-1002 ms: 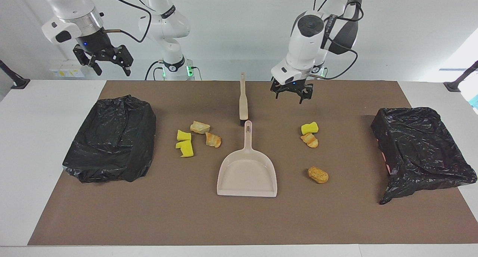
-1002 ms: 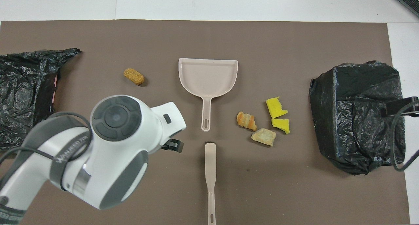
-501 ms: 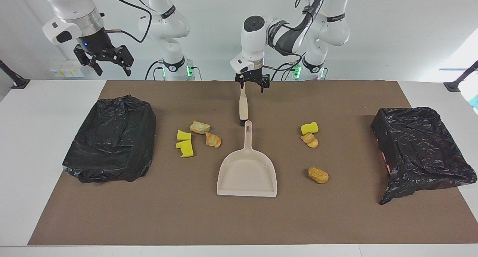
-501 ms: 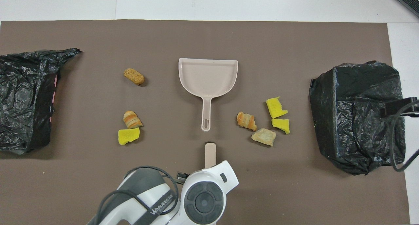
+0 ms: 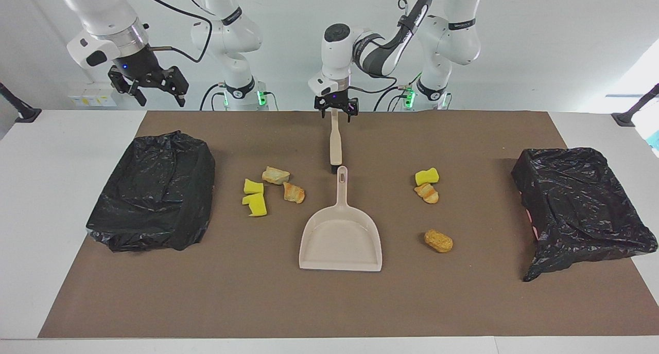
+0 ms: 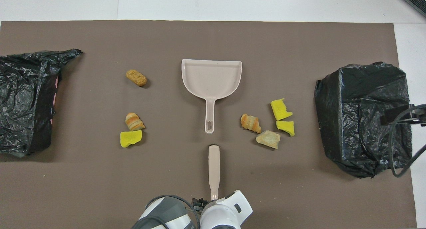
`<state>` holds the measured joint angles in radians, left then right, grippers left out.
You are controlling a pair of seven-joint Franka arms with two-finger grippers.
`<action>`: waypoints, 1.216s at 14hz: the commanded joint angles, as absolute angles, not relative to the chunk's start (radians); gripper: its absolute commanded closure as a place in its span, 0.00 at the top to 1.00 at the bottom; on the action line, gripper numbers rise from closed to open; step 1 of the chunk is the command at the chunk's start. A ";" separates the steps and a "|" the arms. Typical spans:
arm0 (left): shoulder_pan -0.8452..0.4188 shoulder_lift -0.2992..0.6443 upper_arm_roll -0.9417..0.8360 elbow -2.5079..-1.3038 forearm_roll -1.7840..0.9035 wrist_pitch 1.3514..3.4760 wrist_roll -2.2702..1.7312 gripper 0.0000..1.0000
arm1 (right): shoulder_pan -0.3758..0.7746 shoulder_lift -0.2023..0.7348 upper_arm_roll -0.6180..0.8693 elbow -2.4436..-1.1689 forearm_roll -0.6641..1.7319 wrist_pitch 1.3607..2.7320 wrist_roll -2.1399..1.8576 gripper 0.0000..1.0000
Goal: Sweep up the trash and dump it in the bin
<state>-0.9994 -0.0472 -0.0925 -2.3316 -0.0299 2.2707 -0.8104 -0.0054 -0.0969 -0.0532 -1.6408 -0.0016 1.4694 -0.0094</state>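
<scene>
The trash lies in two groups on the brown mat. Two yellow sponge chunks (image 5: 255,195), a tan lump (image 5: 275,175) and an orange-brown lump (image 5: 294,192) lie toward the right arm's end. A yellow chunk (image 5: 427,176), an orange lump (image 5: 427,193) and a brown lump (image 5: 438,240) lie toward the left arm's end. The beige brush (image 5: 335,143) lies at the middle, nearer to the robots than the beige dustpan (image 5: 341,235). My left gripper (image 5: 335,113) is open, its fingers still above the brush handle's end. My right gripper (image 5: 157,92) is open and empty, raised by the black-bagged bin (image 5: 154,189).
A second black-bagged bin (image 5: 582,205) stands at the left arm's end of the mat. In the overhead view the brush (image 6: 213,169), the dustpan (image 6: 211,77) and both bins (image 6: 364,115) (image 6: 25,99) show, and the left wrist covers the handle's end.
My left arm has swung from over the mat near the left-end trash to the brush handle's end and come down toward it, still above it. The right gripper has shifted slightly.
</scene>
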 commanded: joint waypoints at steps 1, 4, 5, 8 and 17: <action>-1.037 -0.063 -0.074 -2.375 -0.037 2.299 -0.865 1.00 | -0.003 -0.126 -0.041 -1.678 -0.009 1.496 0.012 1.00; -1.029 -0.040 -0.071 -2.367 -0.037 2.304 -0.865 0.75 | 0.002 -0.126 -0.034 -1.678 -0.009 1.506 0.017 1.00; -1.022 -0.032 -0.071 -2.364 -0.037 2.304 -0.862 0.74 | 0.002 -0.126 -0.034 -1.680 -0.009 1.506 0.015 1.00; -1.003 -0.034 -0.069 -2.365 -0.037 2.286 -0.864 0.34 | 0.002 -0.126 -0.034 -1.680 -0.009 1.508 0.017 1.00; -0.841 -0.063 -0.060 -2.278 0.026 2.088 -0.850 0.00 | 0.052 -0.092 -0.026 -1.678 -0.011 1.538 0.081 1.00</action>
